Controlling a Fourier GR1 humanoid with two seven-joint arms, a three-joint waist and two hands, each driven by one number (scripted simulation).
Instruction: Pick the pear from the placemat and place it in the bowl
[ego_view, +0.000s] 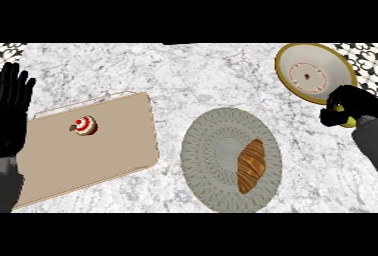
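**Pear in right hand, just off the bowl rim**

We log the right hand (353, 102) at 3 o'clock in the view, with its black fingers curled round the pear (351, 121). The pear is mostly hidden. Only slivers of yellow-green skin show, one at the hand's 9 o'clock side and one at its lower edge. We cannot tell its shape, stem or which way it points. It is off the placemat (88, 160), well apart from it across the marble counter (184, 75).

The bowl (294, 56) sits at 1 o'clock. It is cream with a gold rim, with a ring of red dots inside and a dark spot at the middle. The hand and pear sit at the bowl's 5 o'clock, and the top of the hand overlaps the rim as we see it. We cannot tell whether they touch. The visible bits of pear lie outside the rim, so the pear is not in the bowl.

The tray is tan, lies at 9 o'clock and is turned at a slant. A small red-and-white item (84, 126) sits on it toward its 11 o'clock part.

A grey patterned placemat (210, 145) sits at 5 o'clock from the view's centre, with a croissant (251, 166) on its 3 o'clock half.

The left hand (15, 112) is at the 9 o'clock edge, open with its fingers straight up, resting. It holds nothing and sits just beside the tray's left end.
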